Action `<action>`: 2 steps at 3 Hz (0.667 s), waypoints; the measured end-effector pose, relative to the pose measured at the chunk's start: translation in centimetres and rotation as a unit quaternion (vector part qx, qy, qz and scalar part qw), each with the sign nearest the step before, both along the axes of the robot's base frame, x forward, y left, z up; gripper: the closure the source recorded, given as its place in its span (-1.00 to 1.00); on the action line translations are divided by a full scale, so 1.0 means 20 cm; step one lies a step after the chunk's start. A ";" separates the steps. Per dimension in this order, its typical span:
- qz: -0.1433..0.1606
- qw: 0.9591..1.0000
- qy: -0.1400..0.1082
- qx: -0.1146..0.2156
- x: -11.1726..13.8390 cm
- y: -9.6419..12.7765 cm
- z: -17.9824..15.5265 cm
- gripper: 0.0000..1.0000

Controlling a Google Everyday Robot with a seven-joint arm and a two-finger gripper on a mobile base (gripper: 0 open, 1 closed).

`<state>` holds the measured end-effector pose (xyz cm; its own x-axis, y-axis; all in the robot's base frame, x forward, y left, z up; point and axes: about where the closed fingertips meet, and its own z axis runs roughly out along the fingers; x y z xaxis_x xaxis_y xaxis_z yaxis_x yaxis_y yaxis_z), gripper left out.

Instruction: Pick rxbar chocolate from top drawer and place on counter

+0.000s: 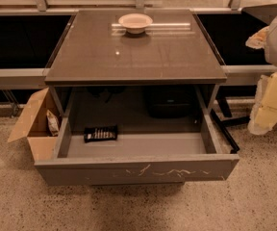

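your gripper [267,105] hangs at the right edge of view, outside the drawer [138,170], and it is released. the drawer already stands pulled open. the chocolate bar [100,134] lies flat on the drawer floor, well to the gripper's left and lower down. the counter [177,57], just left of the gripper, carries a bowl [135,22] at its back. by my reading, reaching, grasping, lifting and placing all remain.
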<state>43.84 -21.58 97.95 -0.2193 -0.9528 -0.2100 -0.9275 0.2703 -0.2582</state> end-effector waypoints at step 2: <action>0.030 0.997 -0.002 0.067 0.13 0.13 -0.16 -1.00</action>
<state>46.52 -18.91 94.68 -0.1623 -0.9272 -0.3375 -0.9419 0.2475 -0.2271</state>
